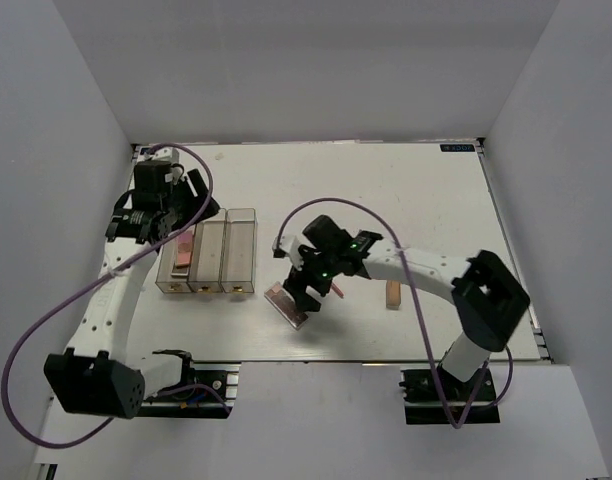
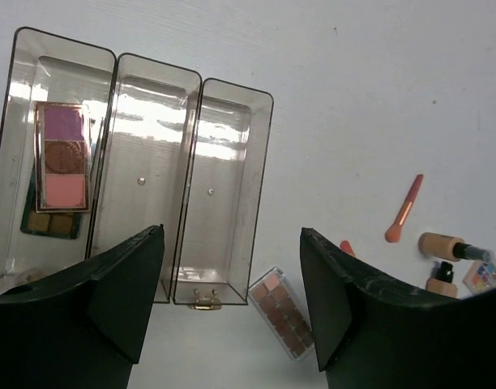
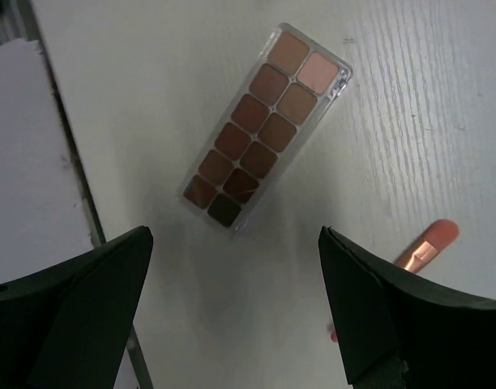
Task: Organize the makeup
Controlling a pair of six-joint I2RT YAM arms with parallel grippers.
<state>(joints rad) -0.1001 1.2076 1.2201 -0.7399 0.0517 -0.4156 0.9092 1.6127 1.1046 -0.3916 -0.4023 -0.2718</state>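
Note:
A brown eyeshadow palette lies flat on the white table near its front edge; it also shows in the right wrist view and the left wrist view. My right gripper hovers open and empty just above and beside it. A pink palette lies in the left compartment of the clear box, on top of a dark one. My left gripper is open and empty above the box's far end. Two coral sticks, two beige bottles and a pastel compact lie to the right.
The clear box stands left of centre; its middle and right compartments hold nothing. A beige bottle lies right of my right gripper. White walls enclose the table on three sides. The table's front edge runs just beyond the palette.

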